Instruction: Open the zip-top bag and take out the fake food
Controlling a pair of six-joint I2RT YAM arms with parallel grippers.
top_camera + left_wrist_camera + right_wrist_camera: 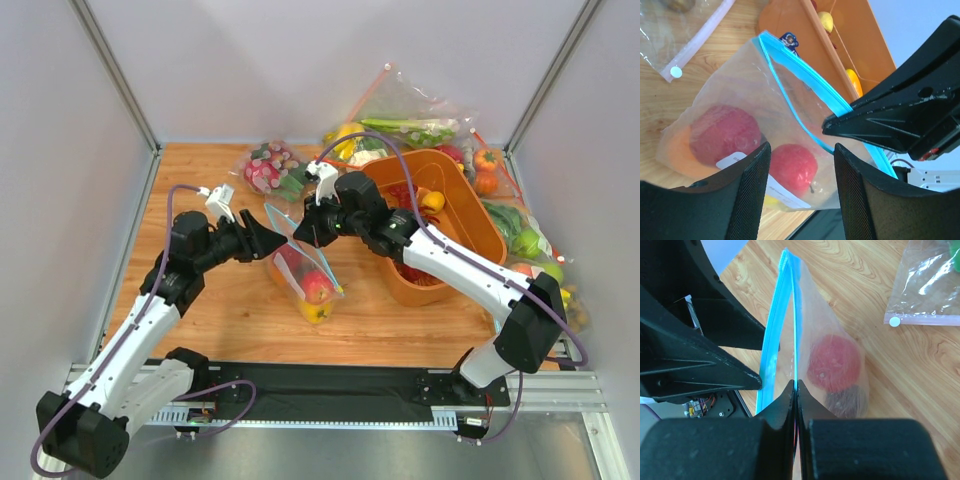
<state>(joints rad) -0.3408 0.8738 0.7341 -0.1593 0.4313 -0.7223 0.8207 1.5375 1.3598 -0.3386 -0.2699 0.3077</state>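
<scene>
Zip-top bag above middle of tabletop; judged light, limp, slippery, with fake food loose inside; pinched at teal strip by right claw, pressed together; faced by left claw, spread, empty; free side of strip judged best hold.

The zip-top bag, clear soft plastic with a teal-blue zip strip and a small white label, is being held up by its zip edge, with its lower end hanging above the wooden table. The two halves of the strip are seemingly being parted along part of their length, though the gap is hard to judge. The fake food is being kept inside at the low end: two round red fruits, an orange one, a yellow one and a dark one.
</scene>
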